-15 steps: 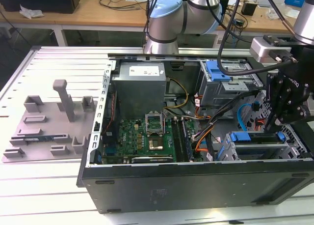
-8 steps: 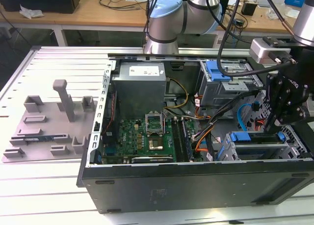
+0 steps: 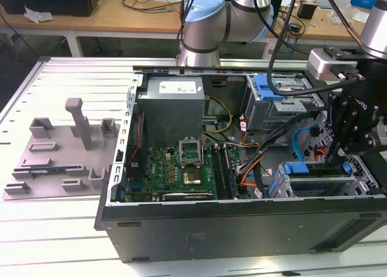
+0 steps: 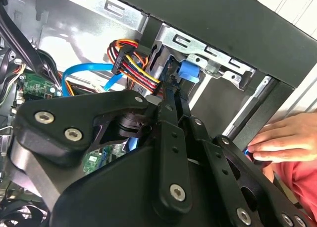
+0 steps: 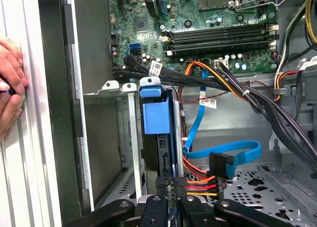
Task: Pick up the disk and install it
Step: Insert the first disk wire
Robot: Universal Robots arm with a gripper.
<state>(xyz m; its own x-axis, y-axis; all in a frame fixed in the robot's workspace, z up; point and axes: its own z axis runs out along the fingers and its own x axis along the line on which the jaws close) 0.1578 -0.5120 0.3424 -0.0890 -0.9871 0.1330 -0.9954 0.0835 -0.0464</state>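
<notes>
1. One black pincer (image 3: pixel 334 159) hangs low over the drive cage at the exterior view's right end of the open computer case (image 3: pixel 242 228).
2. Labels: a white sticker sits on the grey power supply (image 3: pixel 174 107), and small white tags hang on cables in the first wrist view; none of that print can be made out, and I read none off.
3. The disk (image 5: pixel 157 119) stands on edge in the metal drive cage (image 5: pixel 130 138), its bright blue bracket facing the first wrist view's camera; in the exterior view its blue edge (image 3: pixel 314 168) lies along the cage top.
4. The pincer (image 5: pixel 171 187) sits right at the disk's near edge, its black fingers (image 5: pixel 163 192) narrow and close on either side of that thin edge. Whether they actually pinch it, I cannot tell.
5. A flat blue data cable (image 5: pixel 228 152) and a red, orange and yellow power cable (image 5: pixel 200 182) lie just beside the disk.
6. A person's hand (image 5: pixel 11 83) rests on the ribbed metal surface (image 5: pixel 20 177) just outside the case wall.
7. A green motherboard (image 3: pixel 175 165) covers part of the case floor.
</notes>
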